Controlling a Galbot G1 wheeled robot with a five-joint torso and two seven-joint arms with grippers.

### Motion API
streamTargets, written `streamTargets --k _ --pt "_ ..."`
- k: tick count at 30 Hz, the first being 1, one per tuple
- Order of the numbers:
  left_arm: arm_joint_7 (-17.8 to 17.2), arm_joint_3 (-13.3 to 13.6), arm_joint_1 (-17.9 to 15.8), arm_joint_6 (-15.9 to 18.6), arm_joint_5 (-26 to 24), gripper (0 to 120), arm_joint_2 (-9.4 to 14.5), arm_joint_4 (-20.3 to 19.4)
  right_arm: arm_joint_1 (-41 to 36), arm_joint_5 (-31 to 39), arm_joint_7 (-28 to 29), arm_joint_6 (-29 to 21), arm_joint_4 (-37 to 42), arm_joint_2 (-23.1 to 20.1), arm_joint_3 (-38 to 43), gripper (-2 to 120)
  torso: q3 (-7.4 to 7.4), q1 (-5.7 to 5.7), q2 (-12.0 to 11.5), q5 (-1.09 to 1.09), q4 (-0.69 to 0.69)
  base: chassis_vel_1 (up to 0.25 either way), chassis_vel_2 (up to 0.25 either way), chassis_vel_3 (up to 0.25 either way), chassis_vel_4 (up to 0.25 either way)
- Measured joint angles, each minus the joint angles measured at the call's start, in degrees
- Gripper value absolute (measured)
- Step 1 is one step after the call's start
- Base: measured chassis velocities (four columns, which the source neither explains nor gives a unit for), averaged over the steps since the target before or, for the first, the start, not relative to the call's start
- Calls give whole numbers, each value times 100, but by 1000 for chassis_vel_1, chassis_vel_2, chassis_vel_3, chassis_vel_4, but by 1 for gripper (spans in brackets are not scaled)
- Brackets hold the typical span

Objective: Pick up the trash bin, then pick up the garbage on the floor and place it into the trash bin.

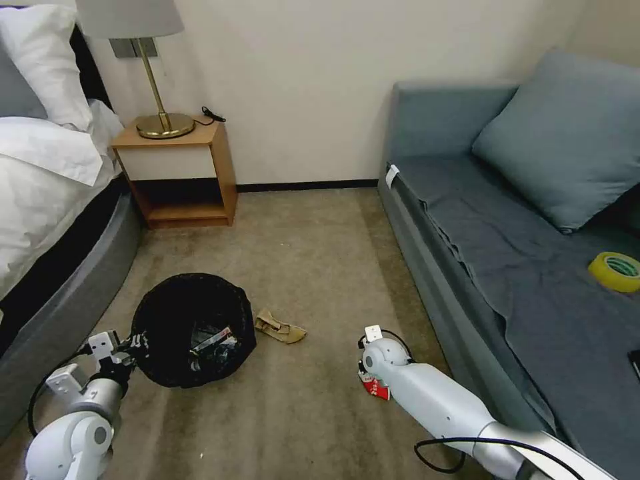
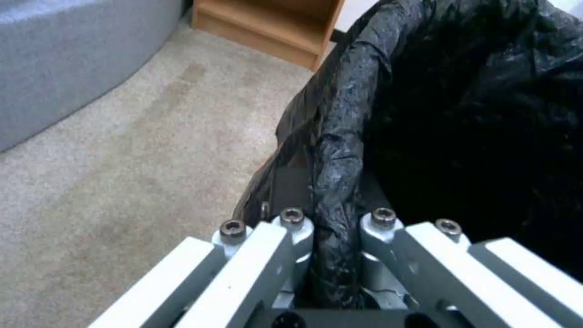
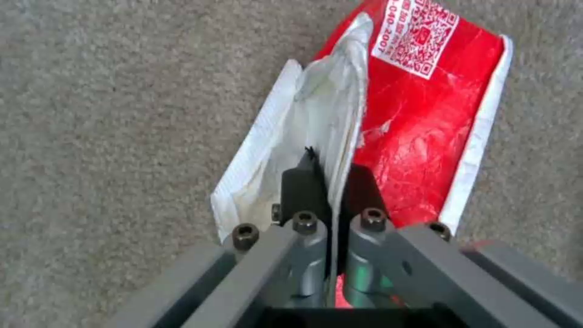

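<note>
Both grippers clamped: left gripper on trash bin, right gripper on packet.

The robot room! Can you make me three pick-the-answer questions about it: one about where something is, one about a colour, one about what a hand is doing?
1. Where is the crumpled paper?
A. on the sofa
B. on the carpet beside the bin
C. on the nightstand

2. What colour is the tape roll on the sofa?
A. yellow
B. purple
C. black

3. What is the right gripper doing?
A. hanging open in the air
B. holding a bottle
C. pinching the red-and-white packet

Answers:
1. B: the head view shows the paper lying on the carpet just right of the bin, whose rim the left gripper clamps.
2. A: the roll is yellow, with a greenish inner ring.
3. C: the right wrist view shows the fingers closed on a fold of the packet, low at the carpet.
</note>
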Motion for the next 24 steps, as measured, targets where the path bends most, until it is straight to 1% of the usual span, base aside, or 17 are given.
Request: streamTargets --k 3,8,12,13,16,17,18,19,21,22,24 --pt "0 -3 1 0 1 3 -4 -11 -1 9 15 18 68 -27 20 0 0 0 0 0 0 0 0 0 0" --pt "-2 -5 -3 1 2 3 -7 -53 20 180 127 10 463 -192 32 0 0 0 0 0 0 0 0 0 0" --pt "-9 37 -21 11 28 3 -8 -58 99 509 356 1 1190 -541 25 0 0 0 0 1 0 0 0 0 0" --pt "-9 37 -21 11 28 3 -8 -58 99 509 356 1 1190 -541 25 0 0 0 0 1 0 0 0 0 0" --pt "-14 84 -52 19 54 3 3 -54 197 767 519 39 1821 -881 91 0 0 0 0 1 0 0 0 0 0" --pt "-15 101 -63 25 63 3 7 -54 255 875 524 129 2048 -1027 116 0 0 0 0 0 0 0 0 0 0" --pt "-15 101 -63 25 63 3 7 -54 255 875 524 129 2048 -1027 116 0 0 0 0 0 0 0 0 0 0" --pt "-16 122 -74 29 79 3 12 -54 310 976 513 248 2251 -1142 137 0 0 0 0 -1 -2 0 0 0 0" --pt "-16 165 -87 33 131 3 11 -53 459 1087 361 532 2672 -1322 161 0 0 0 0 1 -1 0 0 0 0" --pt "-16 165 -87 33 131 3 11 -53 459 1087 361 532 2672 -1322 161 0 0 0 0 1 -1 0 0 0 0" --pt "-19 199 -87 36 173 3 -3 -53 600 1177 223 774 3037 -1443 165 0 0 0 0 -1 0 0 0 0 0"
